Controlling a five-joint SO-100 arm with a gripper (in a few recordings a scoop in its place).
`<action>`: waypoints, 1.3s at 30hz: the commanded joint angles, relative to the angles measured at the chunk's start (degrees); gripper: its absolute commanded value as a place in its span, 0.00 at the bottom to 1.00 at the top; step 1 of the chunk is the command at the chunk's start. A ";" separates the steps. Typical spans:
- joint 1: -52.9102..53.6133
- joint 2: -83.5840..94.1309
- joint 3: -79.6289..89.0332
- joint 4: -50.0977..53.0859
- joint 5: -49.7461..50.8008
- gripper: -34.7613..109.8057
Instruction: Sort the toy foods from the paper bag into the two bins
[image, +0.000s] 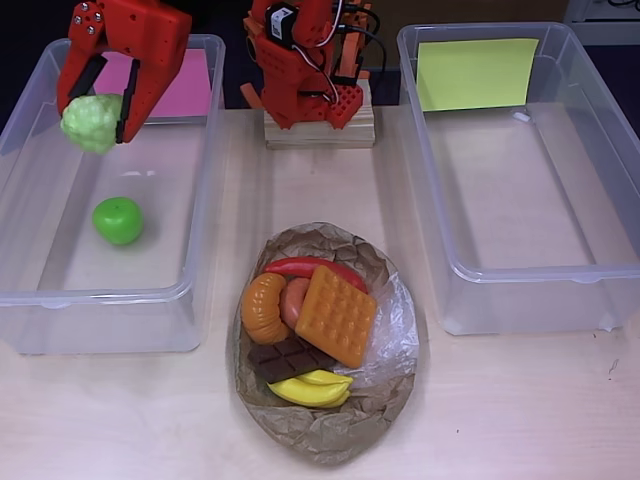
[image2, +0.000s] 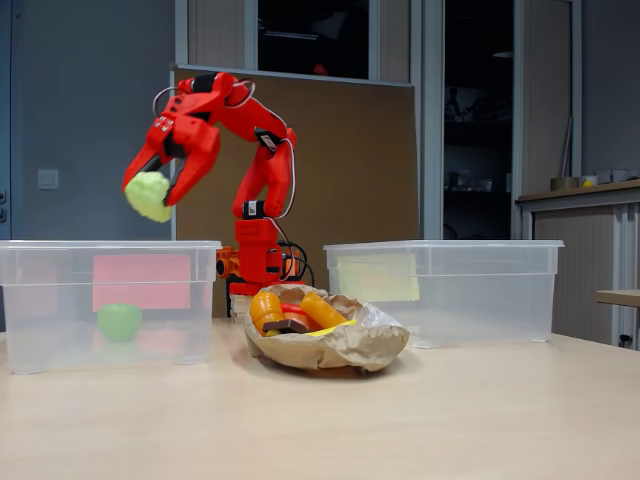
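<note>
**Grapes held above the pink-label bin, six pieces left in the bag**

There are two bins on the table. In the overhead view the bin with the pink label (image: 110, 200) lies at 10 o'clock from the paper bag (image: 325, 345), and the bin with the yellow-green label (image: 520, 170) lies at 2 o'clock from it. The second bin has nothing in it. The bag sits between the two, nearer to the front edge of the table.

The red arm (image2: 262, 170) reaches from its base toward 10 o'clock in the overhead view, over the far end of the pink-label bin. The gripper (image: 98, 112) is closed around the green grapes (image: 92, 122), one finger on each side. In the fixed view the grapes (image2: 148, 195) hang well above the rim of that bin, so they are not yet released. The bin floor is straight under the claw, and I judge that the next move only needs the fingers to let go, or a short lowering first.

The green apple (image: 118, 220) already lies in this bin, at 6 o'clock from the grapes and apart from them.

In the bag I count six pieces: one orange waffle (image: 335, 314), one orange croissant (image: 264, 308), one red chili (image: 312, 267), one dark chocolate bar (image: 285, 359), one yellow banana (image: 312, 389) and one pinkish sausage (image: 294, 300), mostly hidden under the waffle.
</note>
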 joint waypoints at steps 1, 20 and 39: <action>4.83 1.23 3.78 -3.60 -1.23 0.44; 8.17 -1.85 10.46 -14.41 -5.01 0.55; -32.34 -1.67 4.92 -1.76 21.09 0.48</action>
